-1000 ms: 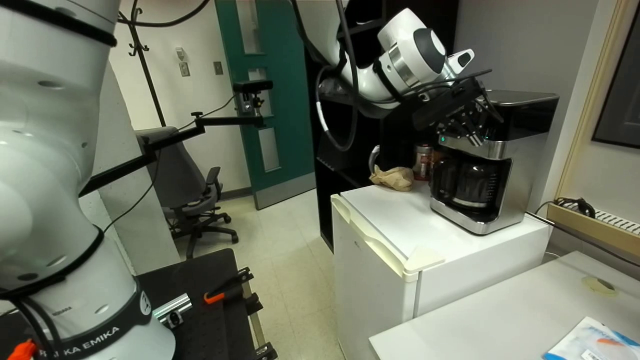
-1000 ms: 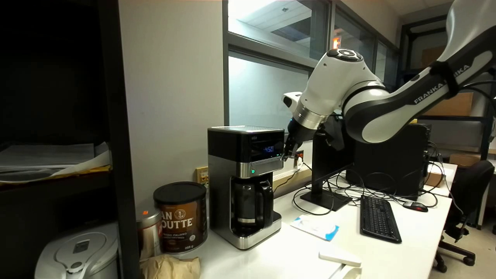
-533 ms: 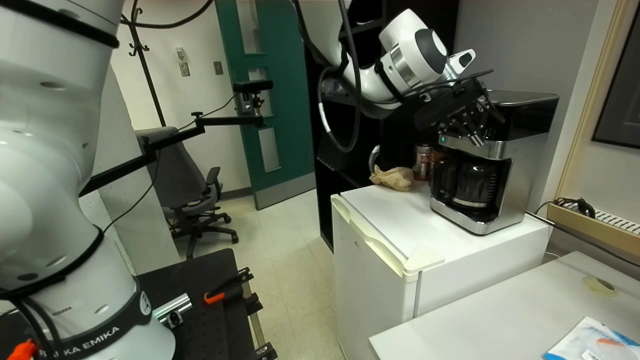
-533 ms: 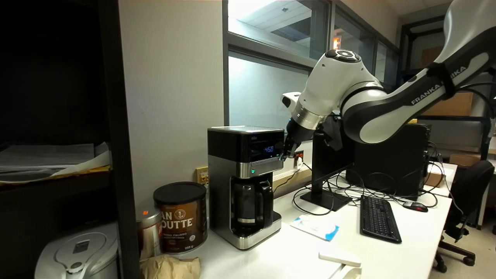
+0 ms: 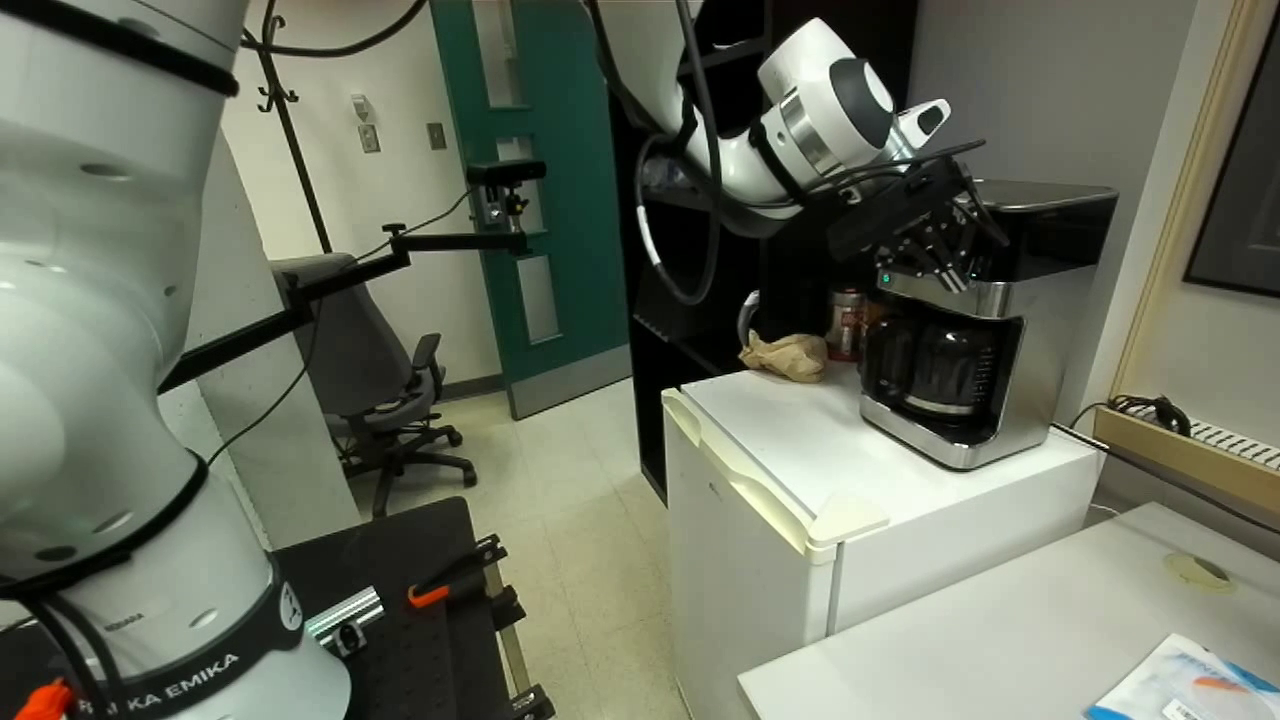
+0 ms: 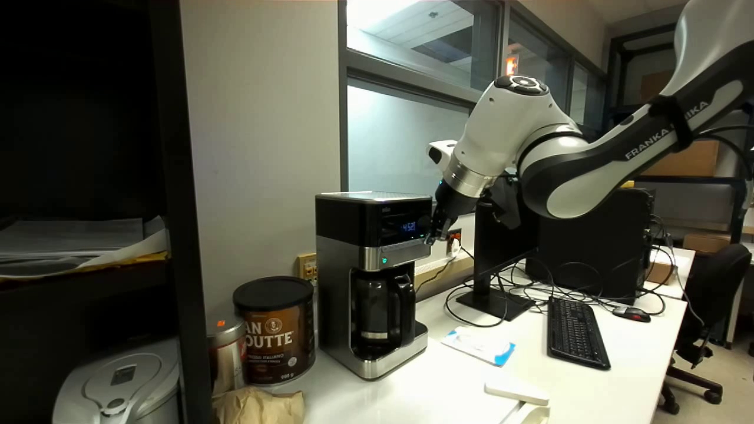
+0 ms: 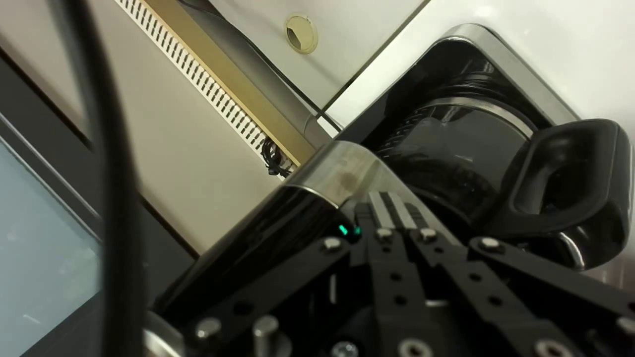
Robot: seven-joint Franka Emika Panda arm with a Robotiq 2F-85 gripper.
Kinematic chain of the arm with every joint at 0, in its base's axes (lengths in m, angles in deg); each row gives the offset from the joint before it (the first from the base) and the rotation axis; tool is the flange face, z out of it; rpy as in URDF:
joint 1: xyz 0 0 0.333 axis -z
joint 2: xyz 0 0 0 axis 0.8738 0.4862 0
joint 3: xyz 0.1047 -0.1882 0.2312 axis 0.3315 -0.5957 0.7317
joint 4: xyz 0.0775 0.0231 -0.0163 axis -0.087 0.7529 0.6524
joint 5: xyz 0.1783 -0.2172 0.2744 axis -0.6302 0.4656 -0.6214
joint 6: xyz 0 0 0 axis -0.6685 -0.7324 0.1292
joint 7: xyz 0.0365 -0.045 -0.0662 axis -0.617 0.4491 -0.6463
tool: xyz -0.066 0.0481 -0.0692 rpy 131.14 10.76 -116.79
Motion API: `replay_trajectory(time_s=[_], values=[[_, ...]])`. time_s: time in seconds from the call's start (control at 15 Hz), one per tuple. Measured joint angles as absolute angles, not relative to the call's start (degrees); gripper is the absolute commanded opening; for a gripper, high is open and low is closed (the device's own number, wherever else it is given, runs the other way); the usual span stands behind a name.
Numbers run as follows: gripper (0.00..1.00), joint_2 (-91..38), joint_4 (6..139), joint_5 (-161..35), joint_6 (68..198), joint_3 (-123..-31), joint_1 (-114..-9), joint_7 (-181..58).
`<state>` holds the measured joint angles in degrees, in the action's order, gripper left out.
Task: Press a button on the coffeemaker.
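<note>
The coffeemaker (image 6: 339,282) is boxy and black with a silver-grey band and a lit display. It also shows in an exterior view (image 5: 1045,350) and in the wrist view (image 7: 268,233). Its dark glass carafe (image 6: 374,312) sits inside. A green-lit button (image 6: 384,259) is on the silver band. My gripper (image 7: 392,210) is shut and empty, its fingertips together at the front of the silver band. In both exterior views the fingertips (image 5: 952,280) (image 6: 431,239) are at the band's end away from the green light. Whether they touch it, I cannot tell. They hide part of the controls.
The coffeemaker stands on a white cabinet (image 5: 770,580). A brown coffee can (image 6: 274,335), a metal tin (image 6: 227,356) and a crumpled paper bag (image 6: 259,406) are beside it. A white desk (image 5: 960,640) with a packet (image 5: 1190,685) adjoins. A monitor (image 6: 506,235) and keyboard (image 6: 577,333) are behind the arm.
My gripper has moved very slightly closer to the coffeemaker's front since a second ago. In the last half second nothing has visibly moved.
</note>
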<state>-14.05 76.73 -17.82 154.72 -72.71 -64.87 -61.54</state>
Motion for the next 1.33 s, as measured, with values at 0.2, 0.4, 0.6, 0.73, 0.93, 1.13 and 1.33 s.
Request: replay_trajectory(time_s=[0.2,0.4,0.6,0.73,0.93,1.13,1.33], values=[[0.00,-13.83,76.73,-17.83,154.72,-72.38,-64.96,-61.54],[0.00,-13.49,76.73,-17.84,154.72,-71.97,-65.09,-61.54],[0.00,-12.68,76.13,-18.56,154.79,-72.26,-65.61,-61.57],[0.00,-12.67,76.11,-19.03,154.79,-72.73,-66.03,-61.60],[0.00,-12.86,76.49,-19.47,155.07,-72.96,-66.12,-62.05],[0.00,-14.28,79.28,-21.15,155.14,-72.92,-65.77,-64.27],[0.00,-17.61,84.84,-24.33,155.13,-72.55,-65.31,-68.07]])
